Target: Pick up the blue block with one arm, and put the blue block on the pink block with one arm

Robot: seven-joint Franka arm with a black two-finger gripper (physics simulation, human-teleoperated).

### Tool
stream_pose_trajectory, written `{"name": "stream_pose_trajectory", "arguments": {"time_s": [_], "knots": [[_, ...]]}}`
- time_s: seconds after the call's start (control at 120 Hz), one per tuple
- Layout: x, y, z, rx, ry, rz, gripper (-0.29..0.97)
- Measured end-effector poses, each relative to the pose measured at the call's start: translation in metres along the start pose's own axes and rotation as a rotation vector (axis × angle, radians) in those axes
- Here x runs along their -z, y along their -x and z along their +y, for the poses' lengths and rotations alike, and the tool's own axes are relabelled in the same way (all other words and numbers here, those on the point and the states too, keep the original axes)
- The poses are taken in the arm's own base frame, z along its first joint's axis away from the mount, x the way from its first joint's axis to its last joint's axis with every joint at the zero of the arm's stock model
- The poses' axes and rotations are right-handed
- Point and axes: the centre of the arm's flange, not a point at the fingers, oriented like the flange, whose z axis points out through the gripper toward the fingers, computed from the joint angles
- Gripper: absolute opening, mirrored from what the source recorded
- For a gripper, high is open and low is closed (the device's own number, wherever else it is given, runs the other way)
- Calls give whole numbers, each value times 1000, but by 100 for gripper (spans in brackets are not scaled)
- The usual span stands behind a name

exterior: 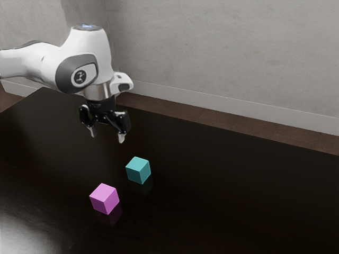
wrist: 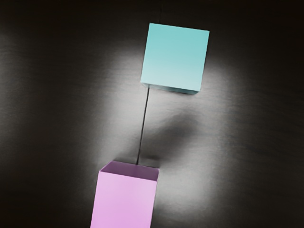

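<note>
1. Your fingers stand spread wide with nothing between them, hanging well above the dark surface.
2. Below them, off toward the exterior view's right, the blue block sits flat on the surface, untouched.
3. Near it, but apart from it, the pink block rests closer to the exterior camera. In the wrist view you look down on both, the blue block and the pink block, with bare surface between them.
4. Progress, as I judge it: nothing is done yet. The blue block is not grasped, not lifted and not stacked. You have the descent, the grasp, the carry and the placing on the pink block all ahead of you.
5. Count: one blue block, one pink block, one arm with two fingers.
</note>
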Motion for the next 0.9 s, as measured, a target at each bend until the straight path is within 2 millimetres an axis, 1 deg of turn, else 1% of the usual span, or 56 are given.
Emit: {"name": "stream_pose_trajectory", "arguments": {"time_s": [0.4, 0.475, 0.625, 0.767, 0.817, 0.9], "knots": [[-62, -35, 22, -73, -4, 74, 68], [-74, -40, 22, -81, -3, 70, 68], [-100, -49, 16, -83, -2, 50, 68], [-121, -63, 20, -100, 1, 33, 68], [-129, -65, 21, -106, 2, 25, 68], [-137, -67, 22, -115, 4, 21, 68]]}}
